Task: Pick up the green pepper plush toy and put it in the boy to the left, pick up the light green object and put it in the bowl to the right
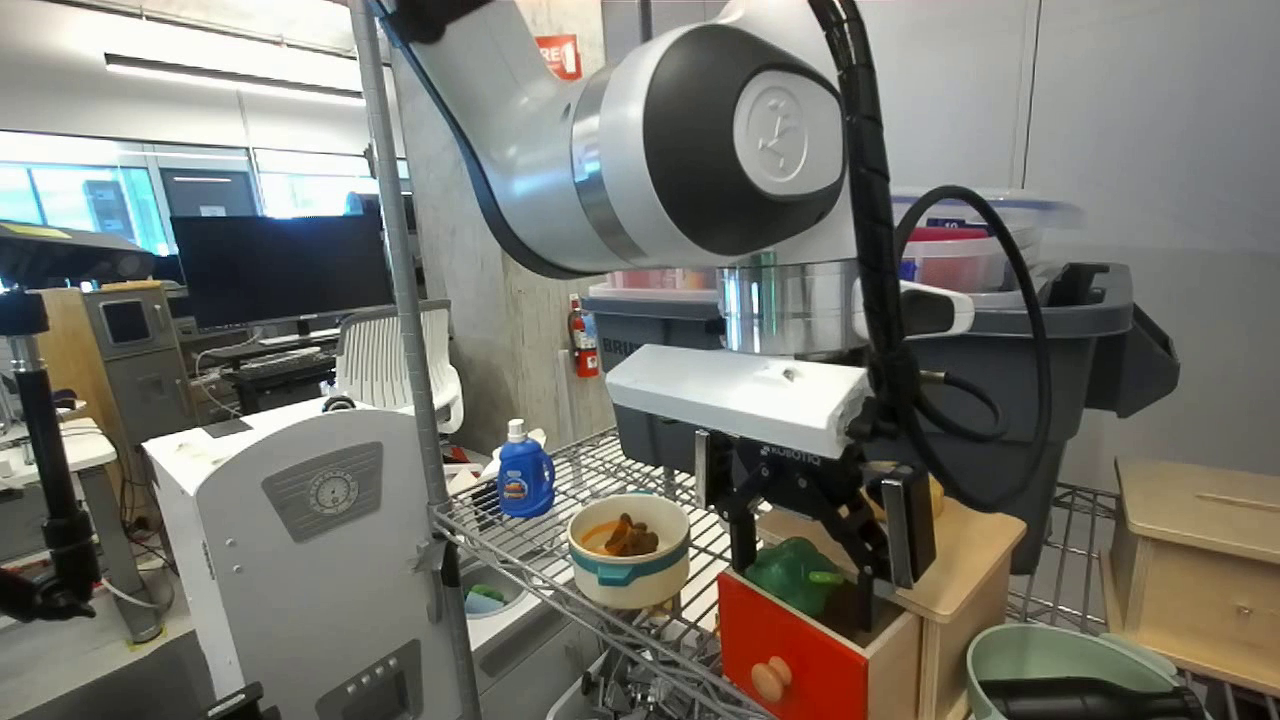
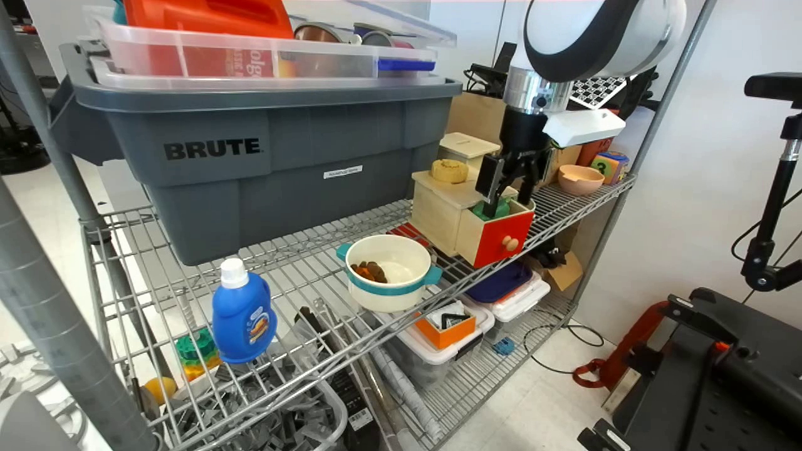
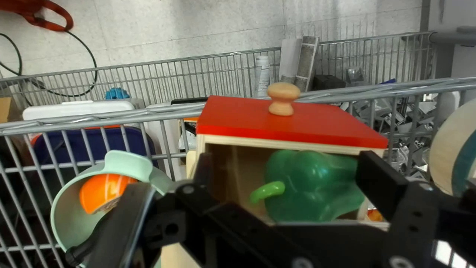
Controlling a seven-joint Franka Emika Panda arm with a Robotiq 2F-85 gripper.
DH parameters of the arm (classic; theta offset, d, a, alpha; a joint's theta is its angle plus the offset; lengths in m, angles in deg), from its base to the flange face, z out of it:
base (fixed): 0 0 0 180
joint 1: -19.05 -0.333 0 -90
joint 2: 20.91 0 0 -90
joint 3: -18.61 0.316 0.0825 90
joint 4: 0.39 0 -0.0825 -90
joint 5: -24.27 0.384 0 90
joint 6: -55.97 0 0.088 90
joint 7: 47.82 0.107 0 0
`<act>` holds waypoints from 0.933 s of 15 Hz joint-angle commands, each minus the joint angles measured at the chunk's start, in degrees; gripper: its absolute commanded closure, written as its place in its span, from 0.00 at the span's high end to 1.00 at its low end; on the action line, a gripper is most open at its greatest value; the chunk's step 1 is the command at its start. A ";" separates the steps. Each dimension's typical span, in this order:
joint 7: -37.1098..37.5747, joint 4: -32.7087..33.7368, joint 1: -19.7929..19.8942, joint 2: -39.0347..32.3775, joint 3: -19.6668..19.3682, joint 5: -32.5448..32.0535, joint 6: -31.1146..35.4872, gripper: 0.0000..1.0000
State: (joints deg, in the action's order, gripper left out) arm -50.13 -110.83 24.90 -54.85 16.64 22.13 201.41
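Green pepper [image 3: 316, 186] lies on its side inside the open red-fronted drawer [image 3: 238, 115], its stem [image 3: 269, 190] pointing towards the side where the grey-green bowl [image 3: 57, 219] stands. Its long axis, stem to blunt end, runs roughly parallel to the red front – crosswise in the drawer. The blunt end lies by the side wall nearer the white bowl [image 2: 388, 299]; whether it touches that wall cannot be told.

The gripper [image 1: 804, 585] hangs over the drawer with its fingers [image 3: 383, 178] well apart, one on the stem side and clear of the stem, the other beside the blunt end – contact there is not clear.

Drawer walls hem the pepper in, and the wooden box [image 1: 975, 580] stands behind it, with a round yellow block [image 2: 449, 170] on top. The white bowl holds brown lumps [image 2: 369, 271]; beyond it on the wire shelf [image 3: 74, 122] are a blue bottle [image 2: 243, 319] and a large grey bin [image 2: 294, 188]. An orange striped object [image 3: 106, 190] sits in the grey-green bowl, and in an exterior view a black object [image 1: 1090, 698] lies at that bowl, its support unclear.
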 commanded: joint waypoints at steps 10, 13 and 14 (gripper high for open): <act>-1.25 3.46 0.13 -2.03 1.01 1.23 -1.41 0.25; -1.23 3.13 0.05 -1.74 1.04 1.17 -1.27 0.25; -1.20 2.89 -0.01 -1.55 1.04 1.12 -1.17 0.25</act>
State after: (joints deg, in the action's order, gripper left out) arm -50.13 -108.90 24.84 -56.20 17.25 22.14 201.25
